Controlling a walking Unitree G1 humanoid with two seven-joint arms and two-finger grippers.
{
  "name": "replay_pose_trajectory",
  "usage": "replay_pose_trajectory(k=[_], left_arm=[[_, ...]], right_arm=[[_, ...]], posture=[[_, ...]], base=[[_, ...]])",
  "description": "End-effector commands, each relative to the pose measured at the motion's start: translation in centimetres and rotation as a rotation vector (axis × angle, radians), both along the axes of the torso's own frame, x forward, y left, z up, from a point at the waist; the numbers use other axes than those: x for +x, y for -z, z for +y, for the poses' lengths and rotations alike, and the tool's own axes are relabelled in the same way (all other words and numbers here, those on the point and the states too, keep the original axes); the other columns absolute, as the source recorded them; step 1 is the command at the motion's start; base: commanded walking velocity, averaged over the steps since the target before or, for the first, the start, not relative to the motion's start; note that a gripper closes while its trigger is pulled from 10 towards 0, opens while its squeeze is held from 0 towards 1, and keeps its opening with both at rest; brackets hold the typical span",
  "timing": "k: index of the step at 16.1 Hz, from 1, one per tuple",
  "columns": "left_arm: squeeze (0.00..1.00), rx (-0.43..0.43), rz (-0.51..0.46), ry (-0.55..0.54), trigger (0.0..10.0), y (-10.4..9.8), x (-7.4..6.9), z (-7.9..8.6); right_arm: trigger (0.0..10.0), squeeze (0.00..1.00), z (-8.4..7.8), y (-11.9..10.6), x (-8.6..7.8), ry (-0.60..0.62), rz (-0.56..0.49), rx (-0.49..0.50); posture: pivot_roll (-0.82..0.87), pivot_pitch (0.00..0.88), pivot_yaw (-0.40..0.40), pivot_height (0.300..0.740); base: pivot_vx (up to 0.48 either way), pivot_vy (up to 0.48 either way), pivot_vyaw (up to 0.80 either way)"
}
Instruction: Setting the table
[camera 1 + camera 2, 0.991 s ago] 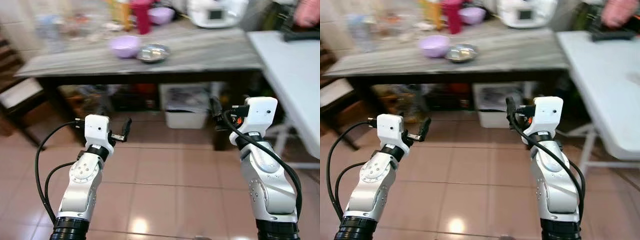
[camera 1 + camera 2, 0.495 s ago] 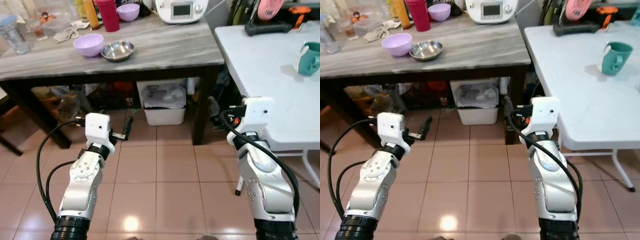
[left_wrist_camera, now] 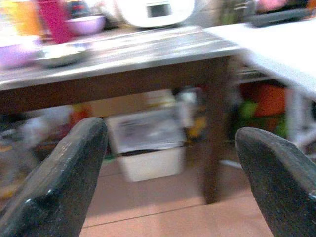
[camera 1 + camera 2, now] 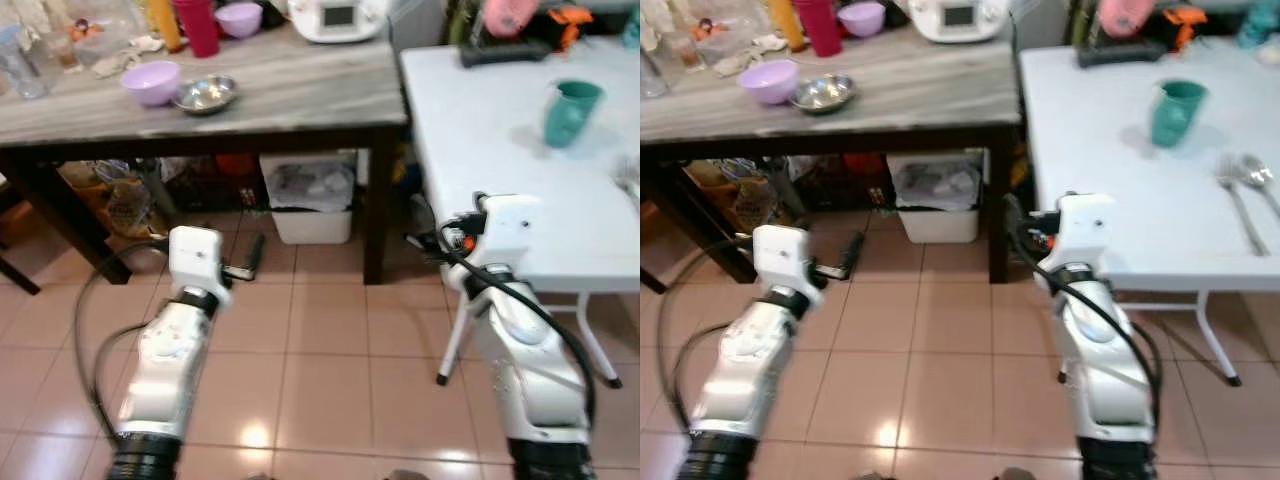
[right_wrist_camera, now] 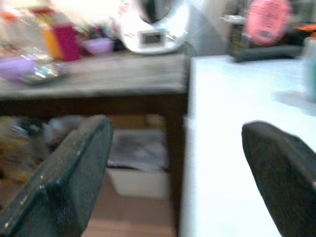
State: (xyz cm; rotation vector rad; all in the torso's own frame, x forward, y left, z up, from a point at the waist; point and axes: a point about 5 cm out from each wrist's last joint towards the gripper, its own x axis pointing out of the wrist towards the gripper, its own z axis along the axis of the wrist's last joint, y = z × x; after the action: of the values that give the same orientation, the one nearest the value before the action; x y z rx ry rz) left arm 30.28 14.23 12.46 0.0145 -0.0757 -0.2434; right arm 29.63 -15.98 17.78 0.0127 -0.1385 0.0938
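A grey-topped dark table (image 4: pixel 300 85) carries a purple bowl (image 4: pixel 152 82), a steel bowl (image 4: pixel 204 94), a red cup (image 4: pixel 200 25), a second purple bowl (image 4: pixel 240 18) and a white appliance (image 4: pixel 335 15). To its right stands a white table (image 4: pixel 490 160) with a teal mug (image 4: pixel 570 112), plus a fork and spoon (image 4: pixel 1243 192). My left gripper (image 4: pixel 250 260) is open and empty, held over the floor before the grey table. My right gripper (image 4: pixel 422 232) is open and empty near the white table's near corner. Both wrist views show wide-apart fingers (image 3: pixel 59 182) (image 5: pixel 69 177).
A white bin (image 4: pixel 312 200) and clutter sit under the grey table, whose dark leg (image 4: pixel 375 215) stands close to the white table's edge. A black and pink object (image 4: pixel 505 30) lies at the white table's far side. Pink tiled floor (image 4: pixel 320 370) stretches in front.
The whole picture has shifted as the camera turned right, bringing the white table, mug, fork and spoon into view. Both arms hold the same pose, grippers open.
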Motion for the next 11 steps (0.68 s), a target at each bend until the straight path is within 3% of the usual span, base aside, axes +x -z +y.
replay_pose_trajectory(k=[1,11], left_arm=[[0.00,0.020,-0.005,-0.014,10.0,-0.26,0.05,0.64],[0.00,0.021,0.000,-0.016,10.0,-0.21,0.06,0.83]], right_arm=[[10.0,0.00,0.45,-0.66,0.01,-0.009,-0.028,0.015],[10.0,0.00,0.78,-0.48,0.01,-0.025,-0.027,0.017]], posture=[[-0.21,0.101,0.105,0.740],[-0.20,0.098,0.105,0.740]], base=[[0.000,-0.356,0.00],[0.000,-0.470,0.00]])
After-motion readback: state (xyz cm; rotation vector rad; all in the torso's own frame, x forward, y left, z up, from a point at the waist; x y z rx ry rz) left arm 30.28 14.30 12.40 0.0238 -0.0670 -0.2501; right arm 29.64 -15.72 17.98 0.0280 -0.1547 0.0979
